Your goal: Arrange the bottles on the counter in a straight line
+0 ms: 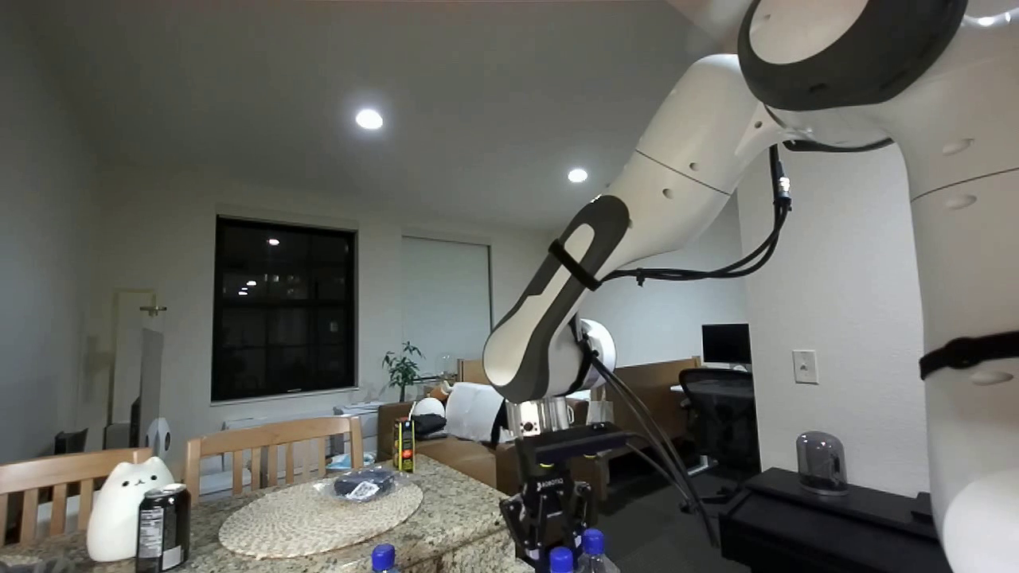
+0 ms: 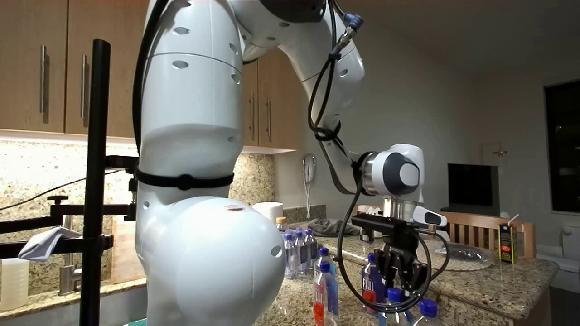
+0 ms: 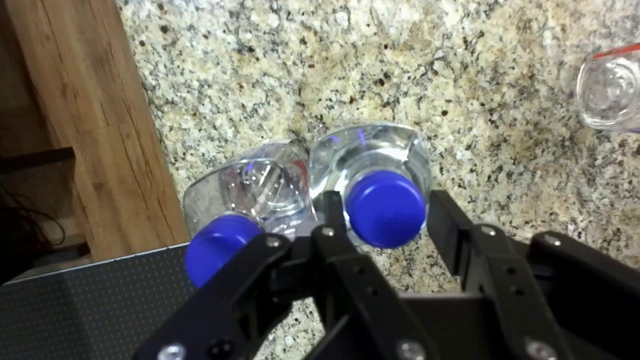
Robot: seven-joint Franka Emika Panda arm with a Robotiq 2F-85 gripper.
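My gripper (image 3: 386,196) points down over the speckled counter (image 3: 220,85) with its fingers apart, one on each side of the blue cap of a clear bottle (image 3: 367,142). Narrow gaps show between cap and fingers. A second bottle (image 3: 272,182) stands close beside it, outside the left finger and near the counter edge. Part of a third bottle (image 3: 607,92) shows at the right border. In an exterior view, several bottles (image 2: 324,290) stand on the counter around the gripper (image 2: 403,274). The gripper (image 1: 549,533) also shows in an exterior view behind the blue caps (image 1: 561,559).
Several more bottles (image 2: 301,251) stand clustered beside the robot base. A raised counter section holds a round woven mat (image 1: 318,521), a plastic package (image 1: 362,484), a carton (image 1: 404,446), a black can (image 1: 163,529) and a white cat figure (image 1: 123,509).
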